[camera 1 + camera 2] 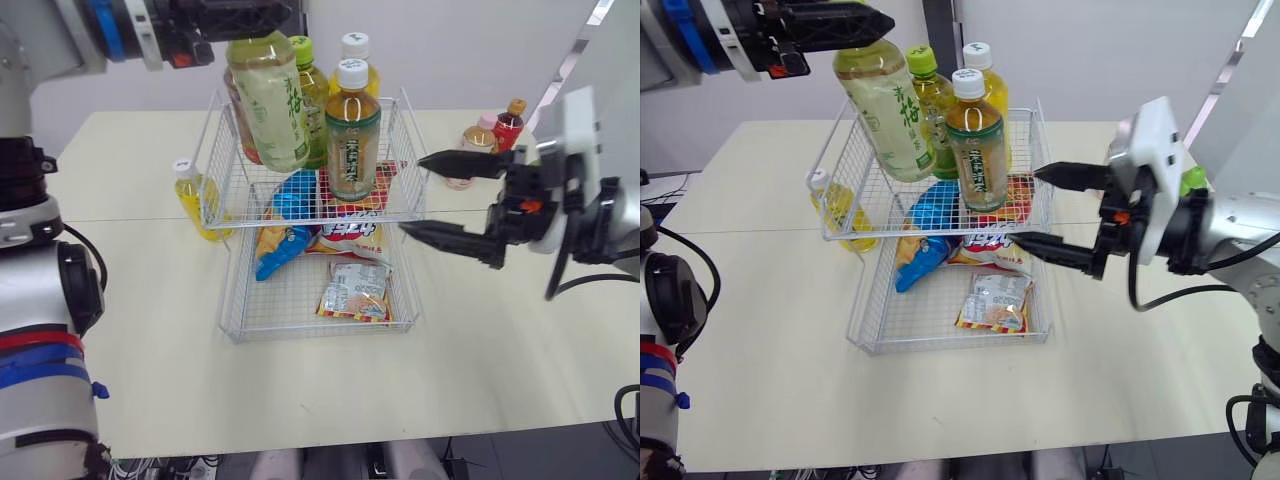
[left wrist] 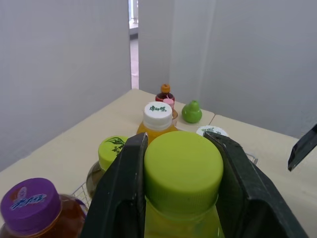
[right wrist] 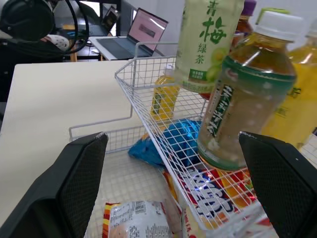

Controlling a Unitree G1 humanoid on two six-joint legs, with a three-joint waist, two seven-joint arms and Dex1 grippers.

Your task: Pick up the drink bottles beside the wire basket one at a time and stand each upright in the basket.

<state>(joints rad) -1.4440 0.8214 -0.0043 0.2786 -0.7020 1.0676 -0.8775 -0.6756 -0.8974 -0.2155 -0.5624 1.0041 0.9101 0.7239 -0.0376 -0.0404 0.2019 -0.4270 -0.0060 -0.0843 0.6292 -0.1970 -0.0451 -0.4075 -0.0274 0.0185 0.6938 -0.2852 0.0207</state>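
Observation:
My left gripper [image 1: 250, 18] is shut on the green cap [image 2: 183, 168] of a large green tea bottle [image 1: 268, 100]. The bottle hangs slightly tilted, its lower half inside the left side of the wire basket's upper tier [image 1: 402, 112]. Standing in that tier are a white-capped tea bottle [image 1: 352, 135], a green-capped bottle [image 1: 310, 95], a yellow bottle [image 1: 358, 55] and a purple-capped bottle [image 2: 32, 203]. A small yellow bottle [image 1: 192, 200] stands on the table just left of the basket. My right gripper [image 1: 412, 195] is open beside the basket's right wall, holding nothing.
The basket's lower tier [image 1: 300, 300] holds snack packets [image 1: 355, 290] and a blue bag [image 1: 285, 225]. Several small bottles [image 1: 495, 130] stand on the table behind my right gripper. A green pear-shaped item [image 2: 191, 112] sits among them. Bare tabletop lies in front of the basket.

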